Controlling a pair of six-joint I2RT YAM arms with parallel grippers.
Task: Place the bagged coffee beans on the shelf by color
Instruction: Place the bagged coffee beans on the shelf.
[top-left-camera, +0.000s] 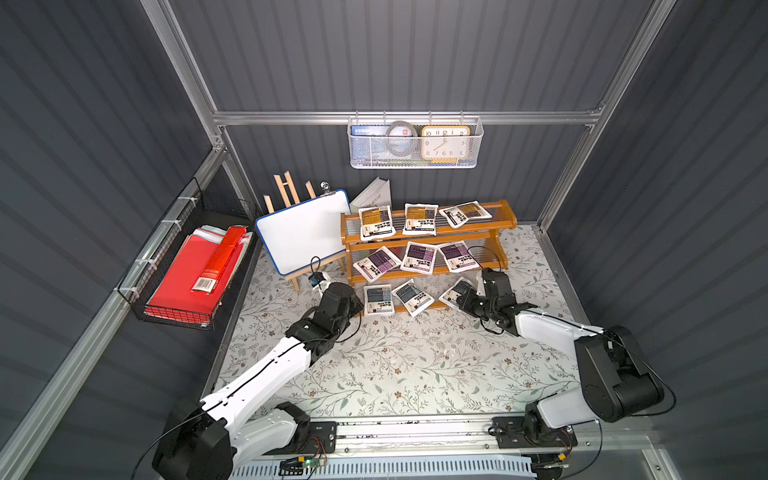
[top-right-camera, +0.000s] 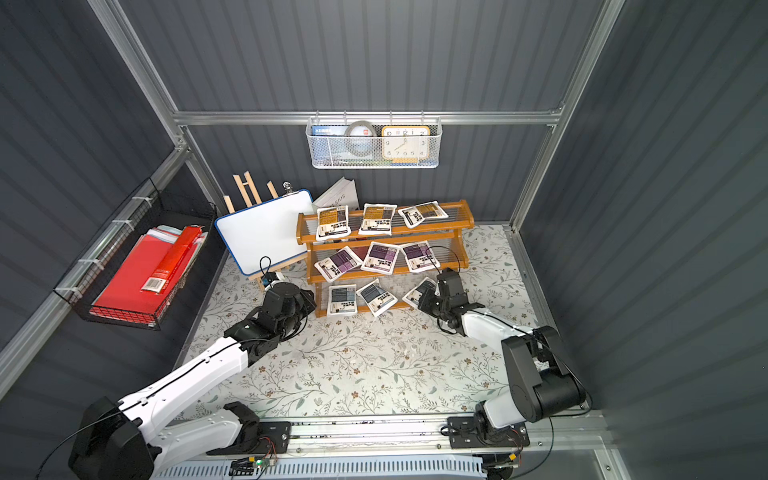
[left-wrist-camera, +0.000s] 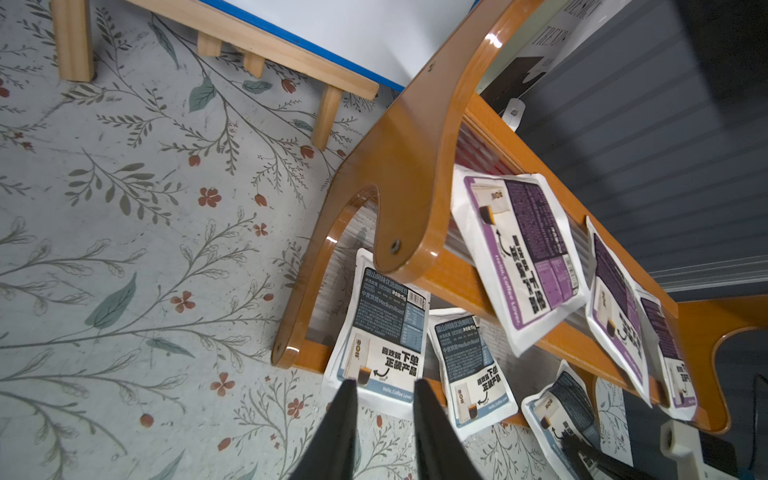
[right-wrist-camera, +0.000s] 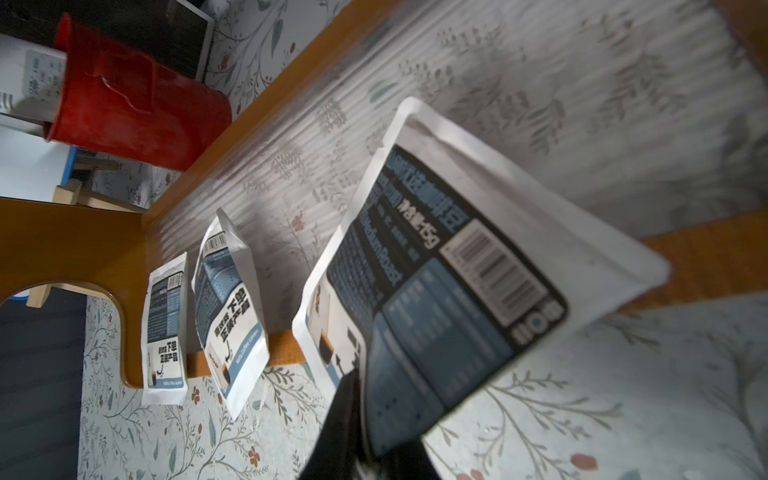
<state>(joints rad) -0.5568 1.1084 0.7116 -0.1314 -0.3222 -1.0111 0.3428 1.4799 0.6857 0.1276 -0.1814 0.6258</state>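
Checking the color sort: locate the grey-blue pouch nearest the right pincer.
In a top view the grey-blue pouch leans on the bottom tier of the shelf, at its right end, beside two other grey-blue pouches.

We see a flowered table (top-left-camera: 407, 365) carrying a whiteboard (top-left-camera: 303, 232) beyond the left pincer (left-wrist-camera: 384, 384) and a three-step wooden shelf (top-left-camera: 505, 220). Farthest step from the pincers: three brown bags (top-left-camera: 419, 219). Middle step: three purple bags (top-left-camera: 419, 257). Nearest step: three grey-blue bags (top-left-camera: 412, 297), the last bag (right-wrist-camera: 440, 291) at the right pincer (top-left-camera: 460, 300) tips.
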